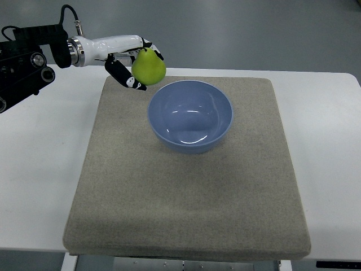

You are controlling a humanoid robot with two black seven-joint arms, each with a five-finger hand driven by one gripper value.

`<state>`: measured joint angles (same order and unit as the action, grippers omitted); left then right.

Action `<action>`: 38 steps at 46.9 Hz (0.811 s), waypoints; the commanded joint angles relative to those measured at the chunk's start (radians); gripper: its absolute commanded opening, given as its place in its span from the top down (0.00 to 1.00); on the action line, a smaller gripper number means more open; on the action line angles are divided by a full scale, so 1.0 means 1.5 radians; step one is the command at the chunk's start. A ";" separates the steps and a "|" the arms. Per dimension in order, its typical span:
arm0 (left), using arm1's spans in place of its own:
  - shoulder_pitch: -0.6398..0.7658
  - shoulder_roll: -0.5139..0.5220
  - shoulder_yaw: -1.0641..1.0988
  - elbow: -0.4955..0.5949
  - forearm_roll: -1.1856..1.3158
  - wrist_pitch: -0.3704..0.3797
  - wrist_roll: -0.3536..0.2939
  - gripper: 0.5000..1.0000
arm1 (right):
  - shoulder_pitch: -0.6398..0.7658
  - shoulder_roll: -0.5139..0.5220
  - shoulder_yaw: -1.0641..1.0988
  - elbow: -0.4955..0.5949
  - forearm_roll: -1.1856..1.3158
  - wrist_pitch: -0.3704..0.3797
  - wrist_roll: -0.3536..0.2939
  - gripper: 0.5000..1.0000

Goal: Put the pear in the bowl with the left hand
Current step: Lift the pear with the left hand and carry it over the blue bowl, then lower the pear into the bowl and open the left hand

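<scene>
A green pear (149,66) is held in my left hand (137,63), whose white and black fingers are curled around it. The hand holds the pear in the air over the far left part of the mat, just left of and beyond the bowl's rim. The blue bowl (190,116) stands empty on the mat, a little beyond its middle. The left arm comes in from the upper left edge. The right arm does not show.
A grey-beige mat (186,192) covers the middle of the white table (39,169). The table's bare surface shows on both sides of the mat. Grey floor lies beyond the far edge.
</scene>
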<state>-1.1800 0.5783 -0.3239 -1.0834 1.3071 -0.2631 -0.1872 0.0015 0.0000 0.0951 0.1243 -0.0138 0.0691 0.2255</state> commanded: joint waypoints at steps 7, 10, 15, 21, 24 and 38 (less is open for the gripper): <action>0.010 -0.010 0.002 -0.068 -0.018 -0.006 0.000 1.00 | 0.000 0.000 0.000 0.000 0.000 0.000 0.000 0.15; 0.015 -0.017 0.003 -0.078 -0.023 -0.006 0.000 1.00 | 0.000 0.000 0.000 0.000 0.000 0.000 0.000 0.15; 0.020 -0.045 0.007 -0.075 -0.023 -0.006 0.001 1.00 | 0.000 0.000 0.000 0.000 0.000 0.000 0.000 0.15; 0.023 -0.060 0.013 -0.072 -0.022 -0.007 0.001 1.00 | 0.000 0.000 0.000 0.000 0.000 0.000 0.000 0.15; 0.029 -0.065 0.013 -0.071 -0.021 -0.007 0.001 1.00 | 0.000 0.000 0.000 0.000 0.000 0.000 0.000 0.15; 0.039 -0.065 0.032 -0.055 -0.020 -0.006 0.002 0.29 | 0.000 0.000 0.000 0.000 0.000 0.000 0.000 0.15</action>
<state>-1.1217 0.4785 -0.2863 -1.1674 1.2774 -0.2731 -0.1840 0.0015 0.0000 0.0951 0.1242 -0.0138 0.0690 0.2255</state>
